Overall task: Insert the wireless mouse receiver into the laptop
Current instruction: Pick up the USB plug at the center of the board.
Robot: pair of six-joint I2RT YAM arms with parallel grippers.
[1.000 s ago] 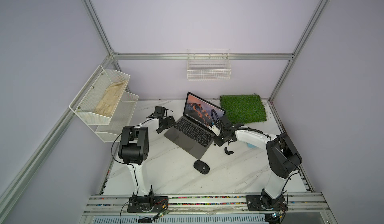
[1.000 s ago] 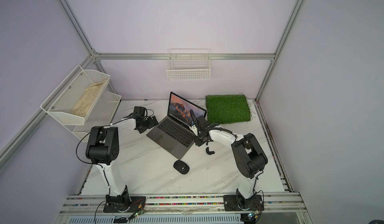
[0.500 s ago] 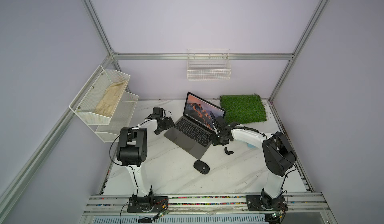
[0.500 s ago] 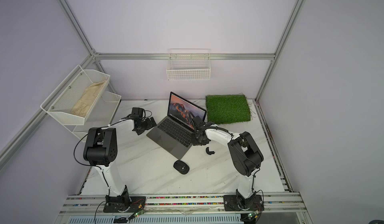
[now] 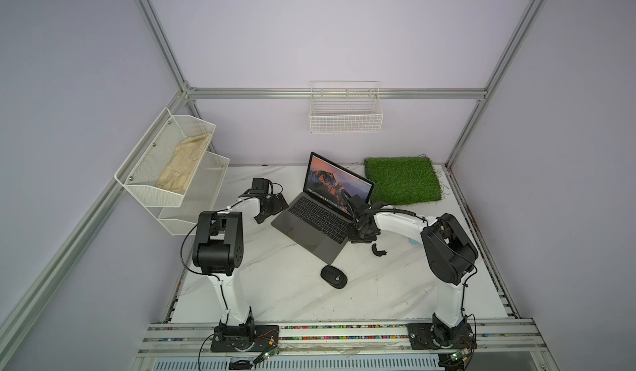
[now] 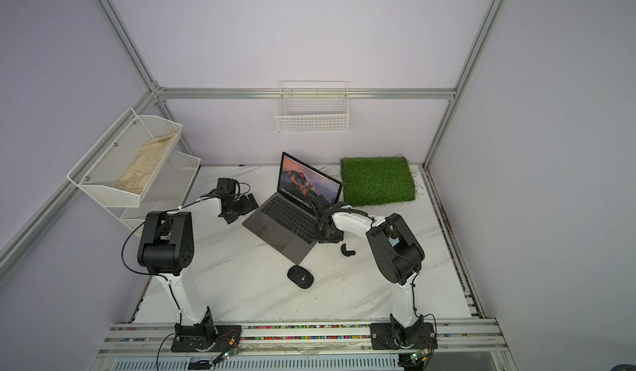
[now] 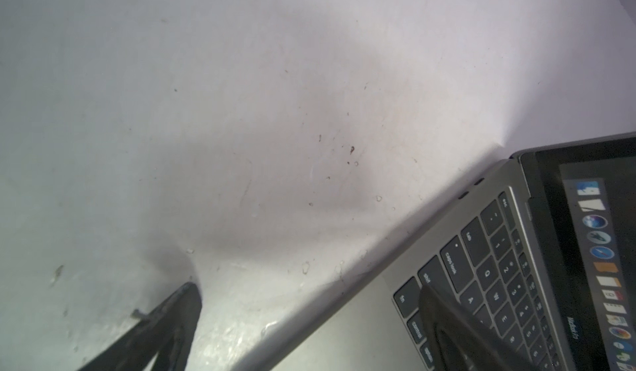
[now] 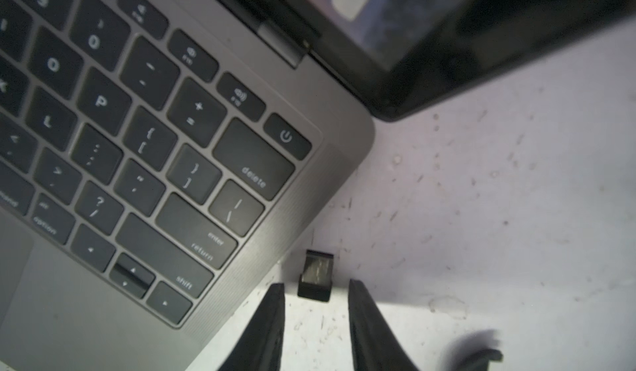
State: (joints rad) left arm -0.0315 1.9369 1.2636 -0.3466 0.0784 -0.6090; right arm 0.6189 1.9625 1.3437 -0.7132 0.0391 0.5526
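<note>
The step in hand looks like the pick-up of the wireless mouse receiver [image 8: 318, 269], a tiny black-capped stub with a metal plug. It lies on the white marble tabletop [image 5: 275, 283], just off the right-hand edge of the slim dark grey laptop [image 5: 309, 228] and level with the return and shift keys. It is not plugged in. Its metal end points along the laptop's side, not into it. Whether it touches the casing I cannot tell.

The right gripper [image 8: 315, 285] hangs low over that spot with its jaws partly apart. The receiver's black cap sits just at the fingertips [image 8: 277, 304], with a strip of bare table showing on either side. The jaws frame the stub without pinching it, and they hold nothing.

The next move probably calls for easing forward a touch and closing squarely on the cap. The stub then has to be lifted and turned so the plug faces a port. No port shows on this right edge, and two small slots [image 7: 470, 187] show on the far left edge.

The left gripper [image 7: 307, 287] is spread wide and empty. One finger is over the tabletop, the other over the keyboard's left end.
</note>
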